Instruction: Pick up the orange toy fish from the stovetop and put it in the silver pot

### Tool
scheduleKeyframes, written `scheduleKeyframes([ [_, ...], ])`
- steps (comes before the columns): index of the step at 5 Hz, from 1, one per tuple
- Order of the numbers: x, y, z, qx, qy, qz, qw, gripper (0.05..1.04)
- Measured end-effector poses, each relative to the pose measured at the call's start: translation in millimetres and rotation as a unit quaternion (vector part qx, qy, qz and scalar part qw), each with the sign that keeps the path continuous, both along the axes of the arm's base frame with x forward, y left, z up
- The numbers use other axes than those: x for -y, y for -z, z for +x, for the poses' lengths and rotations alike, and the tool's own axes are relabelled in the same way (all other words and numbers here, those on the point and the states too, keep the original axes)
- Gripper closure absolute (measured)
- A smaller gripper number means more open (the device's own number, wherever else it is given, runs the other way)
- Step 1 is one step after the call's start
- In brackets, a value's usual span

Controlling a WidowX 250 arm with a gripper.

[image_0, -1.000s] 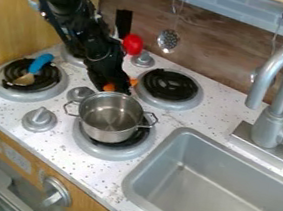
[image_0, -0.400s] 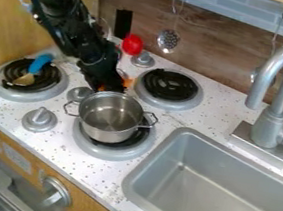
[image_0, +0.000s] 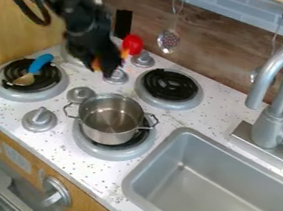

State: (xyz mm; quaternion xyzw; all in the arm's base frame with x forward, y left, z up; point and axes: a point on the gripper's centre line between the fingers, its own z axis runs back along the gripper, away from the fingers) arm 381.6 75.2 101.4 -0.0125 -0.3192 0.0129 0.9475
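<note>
The end effector point(image_0: 105, 66), orange patches point(image_0: 97, 64) moving with it, has drawn back from the metal pot point(image_0: 106, 131), which remains on its burner point(image_0: 107, 153), though whether the end effector is open, closed or gripping cannot be told.

A toy kitchen corner with wood and tile walls.
Blue-grey tiles point(image_0: 240, 12) ran along the top above a brown wood-grain backsplash point(image_0: 214, 48); a pale wooden panel point(image_0: 14, 31) stood at upper left, a speckled white countertop point(image_0: 173, 116) crossed the middle, and light glinted off the metal sink point(image_0: 160, 174) at lower right.
</note>
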Motion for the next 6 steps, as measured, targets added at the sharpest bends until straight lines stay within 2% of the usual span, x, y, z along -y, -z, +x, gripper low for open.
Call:
scheduleKeyframes([
  [1,12,-43.0,-32,0.049,-0.021,0.017,0.9984,0.552],
  [2,34,-47.6,-53,0.063,-0.006,0.021,0.9978,0.552],
  [3,42,-39.6,-57,0.057,0.007,0.023,0.9981,0.552],
  [5,51,28.7,-50,-0.025,0.042,0.033,0.9983,0.552],
  [6,51,38.8,-50,-0.038,0.044,0.034,0.9977,0.552],
])
